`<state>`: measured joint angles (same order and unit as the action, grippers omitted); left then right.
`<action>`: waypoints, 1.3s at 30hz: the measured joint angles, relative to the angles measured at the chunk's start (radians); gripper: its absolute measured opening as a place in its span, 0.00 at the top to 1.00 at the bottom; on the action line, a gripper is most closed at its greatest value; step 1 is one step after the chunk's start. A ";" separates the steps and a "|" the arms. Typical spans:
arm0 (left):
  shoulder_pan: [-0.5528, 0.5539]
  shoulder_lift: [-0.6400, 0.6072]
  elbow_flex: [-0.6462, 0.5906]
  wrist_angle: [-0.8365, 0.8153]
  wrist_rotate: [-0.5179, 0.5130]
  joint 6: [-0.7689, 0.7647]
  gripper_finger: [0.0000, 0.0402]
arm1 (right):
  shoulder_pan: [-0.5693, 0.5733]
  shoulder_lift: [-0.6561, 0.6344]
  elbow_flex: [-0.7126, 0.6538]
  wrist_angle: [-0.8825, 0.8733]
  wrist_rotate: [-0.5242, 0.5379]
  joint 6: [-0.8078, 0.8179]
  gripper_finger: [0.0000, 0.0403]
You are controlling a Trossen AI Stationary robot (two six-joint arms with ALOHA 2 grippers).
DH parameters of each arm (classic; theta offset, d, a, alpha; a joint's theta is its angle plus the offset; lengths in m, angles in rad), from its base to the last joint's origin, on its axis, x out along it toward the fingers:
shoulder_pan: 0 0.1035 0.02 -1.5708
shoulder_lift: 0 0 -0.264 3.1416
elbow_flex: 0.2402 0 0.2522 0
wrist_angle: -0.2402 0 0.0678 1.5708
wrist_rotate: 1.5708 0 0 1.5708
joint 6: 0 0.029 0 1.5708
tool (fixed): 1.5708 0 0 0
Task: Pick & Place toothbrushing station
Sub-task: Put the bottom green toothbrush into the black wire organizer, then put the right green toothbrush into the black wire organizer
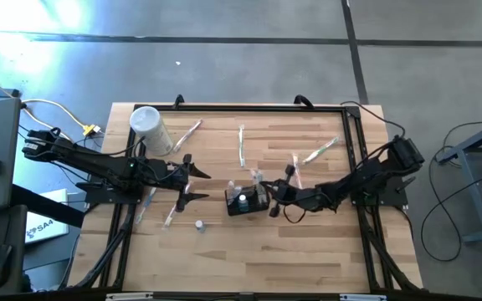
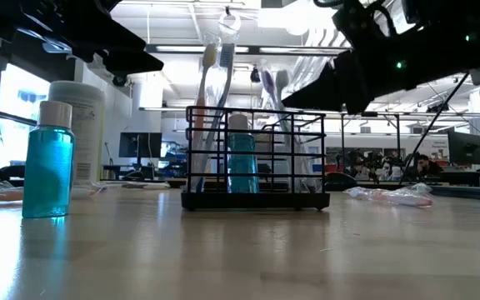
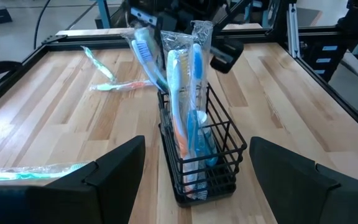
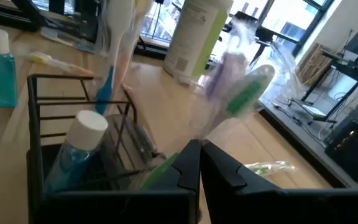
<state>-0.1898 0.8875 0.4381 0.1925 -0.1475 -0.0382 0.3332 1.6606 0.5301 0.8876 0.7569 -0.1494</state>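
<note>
Counter (image 1: 308,251) centre carries the black wire holder box (image 1: 246,201). Right tool (image 1: 273,191) is closed on a green wrapped toothbrush (image 4: 244,93) at its rim; left tool (image 1: 197,185) waits open, centre-left.

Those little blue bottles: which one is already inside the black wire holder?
The blue bottle with the white cap standing among the toothbrushes in the black wire holder. The other blue bottle stands alone on the table, just front-left of the wire holder.

The toothbrushing station (image 1: 247,202) stands at the table's (image 1: 308,259) centre, holding toothbrushes (image 3: 182,93) and a bottle (image 2: 242,158). A canister (image 1: 151,130) stands at the far-left corner.
</note>
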 joint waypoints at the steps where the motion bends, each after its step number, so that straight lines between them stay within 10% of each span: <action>1: 0.000 0.000 0.000 0.000 0.000 0.000 0.28 | 0.000 0.012 0.000 0.005 0.004 0.006 0.99; 21: 0.000 0.000 0.000 0.000 -0.001 -0.020 0.28 | 0.041 -0.002 0.000 0.021 0.003 0.047 0.98; 39: 0.000 0.000 0.000 0.000 -0.005 -0.067 0.28 | 0.094 -0.079 0.001 0.006 0.101 0.046 0.58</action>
<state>-0.1899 0.8879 0.4381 0.1921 -0.1524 -0.1052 0.4271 1.5817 0.5312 0.8932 0.8580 -0.1036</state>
